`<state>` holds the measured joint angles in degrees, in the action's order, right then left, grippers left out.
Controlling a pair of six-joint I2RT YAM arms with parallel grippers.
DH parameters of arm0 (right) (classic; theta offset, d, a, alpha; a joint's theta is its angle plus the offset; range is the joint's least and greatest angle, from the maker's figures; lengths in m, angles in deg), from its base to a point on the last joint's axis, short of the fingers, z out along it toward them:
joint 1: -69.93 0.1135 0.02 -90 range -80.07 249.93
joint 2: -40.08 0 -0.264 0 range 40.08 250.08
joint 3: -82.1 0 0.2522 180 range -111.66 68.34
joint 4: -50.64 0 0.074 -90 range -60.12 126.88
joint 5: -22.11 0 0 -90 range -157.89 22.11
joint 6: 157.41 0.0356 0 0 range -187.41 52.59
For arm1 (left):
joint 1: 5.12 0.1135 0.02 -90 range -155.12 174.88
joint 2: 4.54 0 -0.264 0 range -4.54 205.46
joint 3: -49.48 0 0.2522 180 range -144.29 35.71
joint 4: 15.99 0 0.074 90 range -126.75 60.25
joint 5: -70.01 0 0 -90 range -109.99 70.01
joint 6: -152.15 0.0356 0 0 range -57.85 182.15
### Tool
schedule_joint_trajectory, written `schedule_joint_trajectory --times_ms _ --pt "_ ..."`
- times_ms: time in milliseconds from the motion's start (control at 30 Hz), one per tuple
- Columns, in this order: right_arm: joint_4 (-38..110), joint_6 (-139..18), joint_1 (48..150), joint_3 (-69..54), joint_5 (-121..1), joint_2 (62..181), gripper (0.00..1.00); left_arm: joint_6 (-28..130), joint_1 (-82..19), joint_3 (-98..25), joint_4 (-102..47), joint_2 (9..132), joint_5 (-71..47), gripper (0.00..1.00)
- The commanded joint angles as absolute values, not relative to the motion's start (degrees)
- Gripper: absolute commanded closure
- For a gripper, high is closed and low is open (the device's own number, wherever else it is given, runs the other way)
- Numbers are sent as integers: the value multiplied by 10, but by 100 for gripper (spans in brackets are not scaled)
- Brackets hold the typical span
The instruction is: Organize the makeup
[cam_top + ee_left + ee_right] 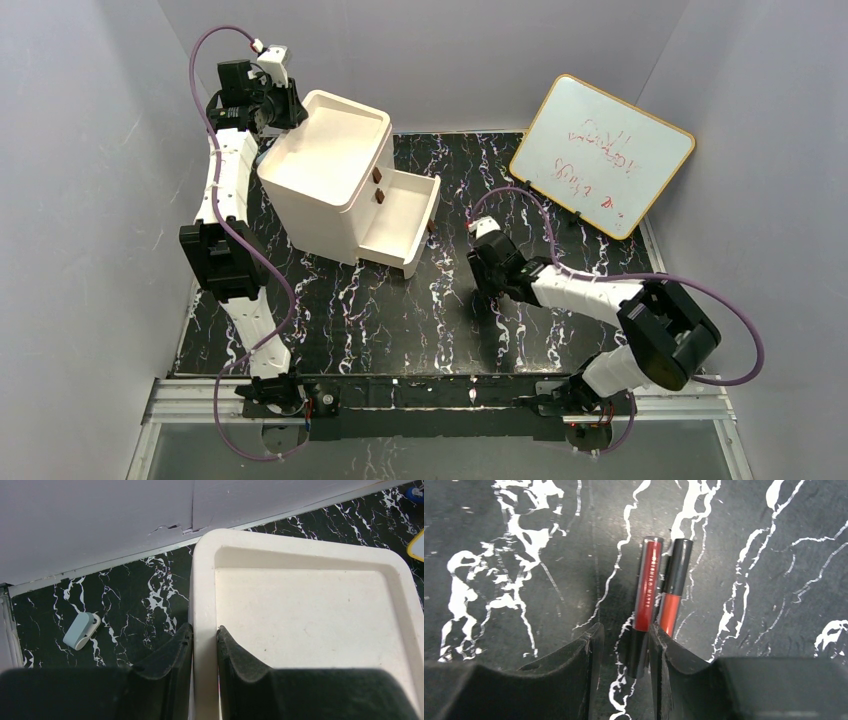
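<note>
Two makeup sticks lie side by side on the black marble table: a dark red tube (647, 585) with a black cap and an orange-red tube (669, 611) with a black cap. My right gripper (624, 635) is open and low over the table. The dark red tube's black end sits between its jaws against the right finger; the orange-red tube runs under that finger. My left gripper (204, 635) is shut on the rim of the cream drawer box (300, 555) at the back left (330, 170). The round discs, the white pad and the other sticks are out of view.
The box's bottom drawer (400, 215) stands pulled out toward the table's middle. A yellow-framed whiteboard (600, 155) leans at the back right. A small pale blue clip (81, 630) lies on the table left of the box, near the back wall.
</note>
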<state>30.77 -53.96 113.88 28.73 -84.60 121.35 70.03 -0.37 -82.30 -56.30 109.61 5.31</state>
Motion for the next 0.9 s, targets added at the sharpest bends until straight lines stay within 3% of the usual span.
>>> schedule_joint_trajectory --times_ms 0,467,533,733,867 --pt "299 -524 1140 256 -907 1230 54 692 -26 -803 -687 1128 82 100" --pt "310 -540 1139 215 -873 1315 56 695 -26 -806 -689 1129 76 100" --pt "306 -542 1139 208 -859 1327 63 696 -27 -805 -690 1127 74 100" --pt "272 -544 1133 175 -807 1374 99 697 -26 -805 -690 1127 72 100" --pt "258 -549 1133 153 -795 1387 99 698 -26 -805 -690 1127 70 100"
